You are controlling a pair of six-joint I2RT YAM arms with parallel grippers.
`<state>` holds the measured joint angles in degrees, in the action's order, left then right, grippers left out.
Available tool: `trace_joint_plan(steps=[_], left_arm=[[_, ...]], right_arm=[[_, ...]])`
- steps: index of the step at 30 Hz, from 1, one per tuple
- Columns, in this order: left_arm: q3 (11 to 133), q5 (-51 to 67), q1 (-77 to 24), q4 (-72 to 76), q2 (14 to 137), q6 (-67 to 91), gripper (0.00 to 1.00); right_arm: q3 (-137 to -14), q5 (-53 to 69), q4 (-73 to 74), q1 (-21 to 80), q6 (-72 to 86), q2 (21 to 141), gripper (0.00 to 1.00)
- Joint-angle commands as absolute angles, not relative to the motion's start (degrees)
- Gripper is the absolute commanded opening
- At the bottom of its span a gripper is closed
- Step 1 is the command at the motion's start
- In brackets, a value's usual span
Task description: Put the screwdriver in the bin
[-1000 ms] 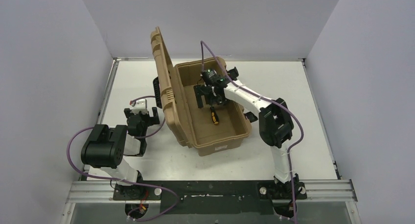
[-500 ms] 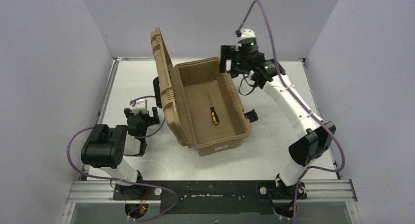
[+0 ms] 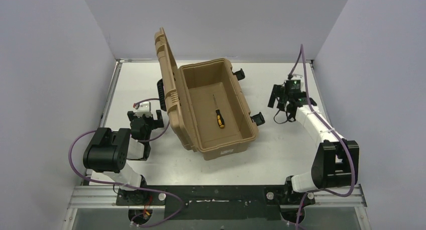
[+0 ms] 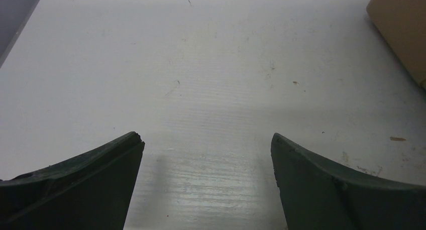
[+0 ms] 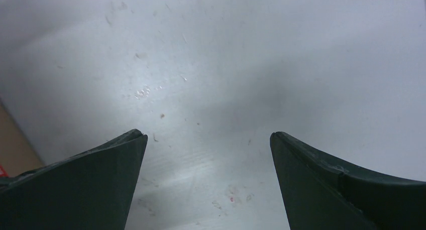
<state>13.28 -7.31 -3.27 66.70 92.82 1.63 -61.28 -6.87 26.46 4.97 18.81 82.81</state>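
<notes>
The screwdriver (image 3: 219,116), orange-yellow and black handle with a thin dark shaft, lies on the floor of the tan bin (image 3: 236,97), handle toward the near end. The bin stands open mid-table, its ribbed lid (image 3: 167,84) upright on the left side. My right gripper (image 3: 279,98) is open and empty, low over the bare table to the right of the bin; its wrist view shows only white table between the fingertips (image 5: 207,137). My left gripper (image 3: 145,118) is open and empty, left of the bin, over bare table (image 4: 206,139).
Two black latches (image 3: 257,118) stick out on the bin's right side, one near the far corner (image 3: 238,74). A white label (image 3: 226,150) is on the near end. A tan corner of the bin (image 4: 402,29) shows in the left wrist view. Grey walls enclose the table.
My right arm left the screwdriver in the bin, rose out over the far rim, then swung right and down to the table beside the bin. The left arm has not moved.
</notes>
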Motion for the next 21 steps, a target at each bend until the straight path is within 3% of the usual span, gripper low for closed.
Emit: trace_joint_plan(steps=[1, 9, 21], left_arm=[[14.47, -7.44, -2.99, 69.59, 92.37, 1.46, 0.97], [14.5, -7.82, -3.14, 69.74, 92.55, 1.35, 0.97], [14.43, -7.74, -3.16, 69.63, 92.43, 1.38, 0.97]], right_arm=[[-50.49, -5.14, 9.62, 4.3, 15.56, 77.52, 1.0], [-37.56, -5.1, 0.51, 4.12, 15.04, 76.93, 1.0], [-36.91, -5.66, 0.52, 4.11, 14.86, 75.97, 1.0]])
